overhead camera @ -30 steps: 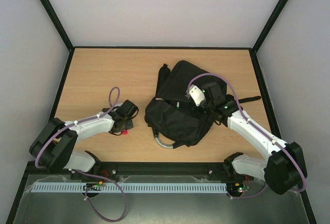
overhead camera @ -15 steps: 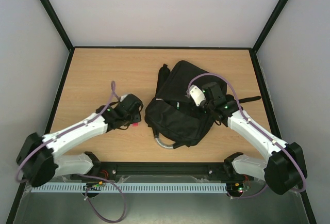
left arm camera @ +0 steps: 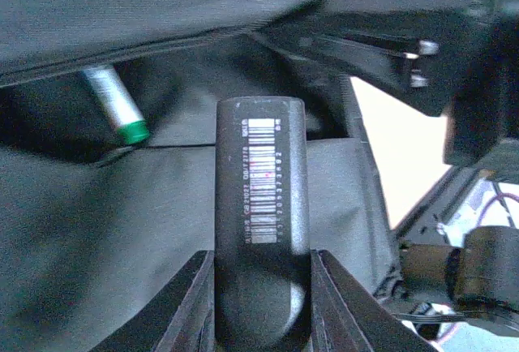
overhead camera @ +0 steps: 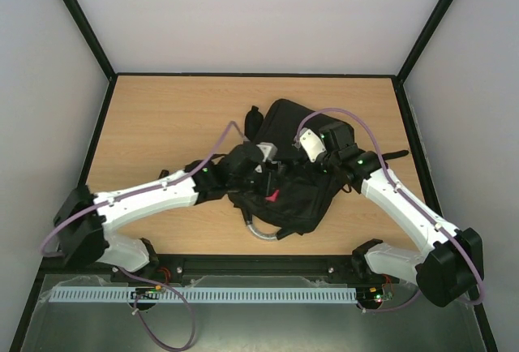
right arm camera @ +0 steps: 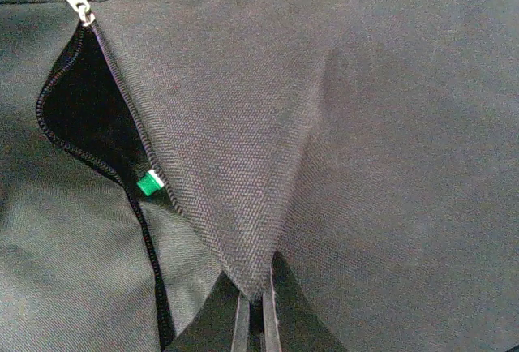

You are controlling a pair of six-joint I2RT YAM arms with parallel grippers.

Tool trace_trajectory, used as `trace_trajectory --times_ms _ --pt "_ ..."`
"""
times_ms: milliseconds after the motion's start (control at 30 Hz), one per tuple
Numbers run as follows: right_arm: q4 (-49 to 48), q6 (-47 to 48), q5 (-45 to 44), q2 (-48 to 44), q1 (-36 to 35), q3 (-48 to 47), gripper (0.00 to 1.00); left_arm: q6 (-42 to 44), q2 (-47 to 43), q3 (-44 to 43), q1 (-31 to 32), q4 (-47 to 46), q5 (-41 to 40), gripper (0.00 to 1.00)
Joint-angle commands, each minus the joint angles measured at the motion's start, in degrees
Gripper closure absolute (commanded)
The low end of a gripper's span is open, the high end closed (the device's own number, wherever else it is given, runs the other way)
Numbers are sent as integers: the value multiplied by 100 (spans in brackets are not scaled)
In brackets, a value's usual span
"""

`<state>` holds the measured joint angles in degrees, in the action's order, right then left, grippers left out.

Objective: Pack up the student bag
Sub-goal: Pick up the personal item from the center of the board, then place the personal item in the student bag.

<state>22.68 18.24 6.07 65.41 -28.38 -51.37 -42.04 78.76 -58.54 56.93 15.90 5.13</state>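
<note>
student bag point(overhead camera: 302, 204): we are finding it lying right of centre on the counter point(overhead camera: 162, 117), its zip mouth gaping toward the left arm.
right pincer point(right arm camera: 255, 319): we are pinching the bag's flap, jaws closed on the fabric, holding the mouth open.
left pincer point(left arm camera: 261, 307): we are gripping a dark barcoded tube point(left arm camera: 261, 198), its long axis pointing straight into the opening just ahead; this arm is the nearer one.
inside: a green-capped stick point(left arm camera: 116, 102) is lying in the pocket.
</note>
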Motion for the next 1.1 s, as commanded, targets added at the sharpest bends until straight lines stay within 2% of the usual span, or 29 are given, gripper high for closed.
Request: trace_trajectory --times_ms 0,133,367,667,867,1067 --pt "-386 -192 265 -108 0 -141 99 152 753 -566 195 -438 479 96" --pt "-659 -145 126 -160 8 240 99 -78 1313 -851 203 -404 355 97" --pt "-722 -171 410 -379 8 456 99 -430 2242 -1540 138 0 -41 98" --pt "-712 -147 415 -543 8 571 99 -1464 2573 -1988 -261 356 -1001 98" --pt "-723 -129 427 -549 17 602 99 -1601 2472 -1960 -284 397 -740 75" --pt "-721 -110 439 -504 19 619 99 -1427 1898 -1498 -61 412 -827 52"
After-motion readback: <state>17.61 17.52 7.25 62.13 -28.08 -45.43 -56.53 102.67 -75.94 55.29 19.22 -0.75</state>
